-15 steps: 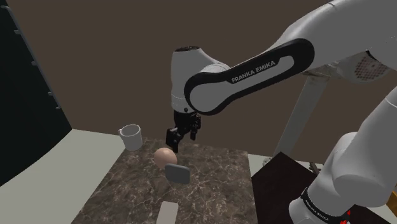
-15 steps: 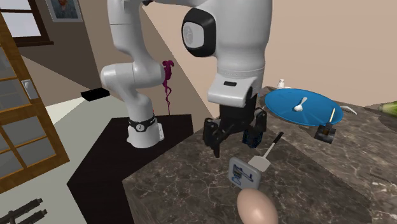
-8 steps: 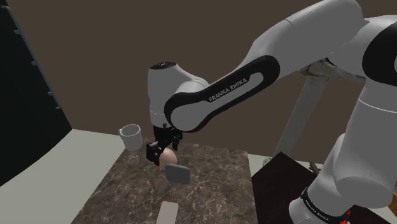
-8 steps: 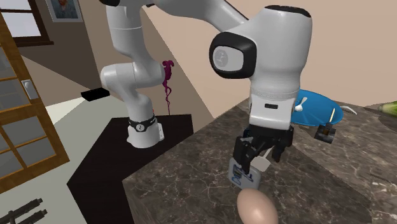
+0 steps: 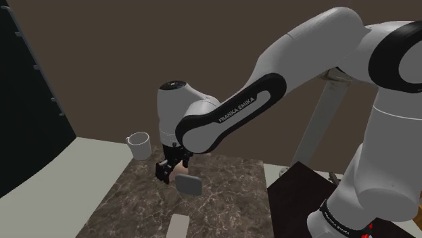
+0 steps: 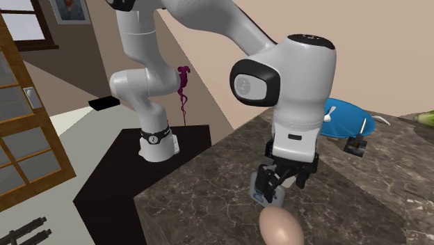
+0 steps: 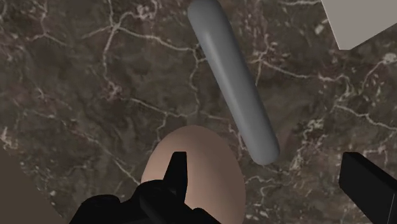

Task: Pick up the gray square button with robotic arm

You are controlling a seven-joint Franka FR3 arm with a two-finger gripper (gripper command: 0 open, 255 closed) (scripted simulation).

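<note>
Your gripper (image 7: 266, 162) is released, fingers apart. The gray square button (image 7: 232, 83) stands on edge on the marble counter (image 7: 83, 76), ahead and between them, untouched, beside the egg (image 7: 207, 162). The wrist view gives its rounded edge, the shoulder view its flat face.

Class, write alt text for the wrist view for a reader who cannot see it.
The open black pincer hovers over a dark marble counter, a gray square button seen edge-on ahead of it. A tan egg lies under one finger.

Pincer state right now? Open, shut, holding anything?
Pincer: open, holding nothing; the gray button and the egg sit just ahead of its spread fingers.
</note>
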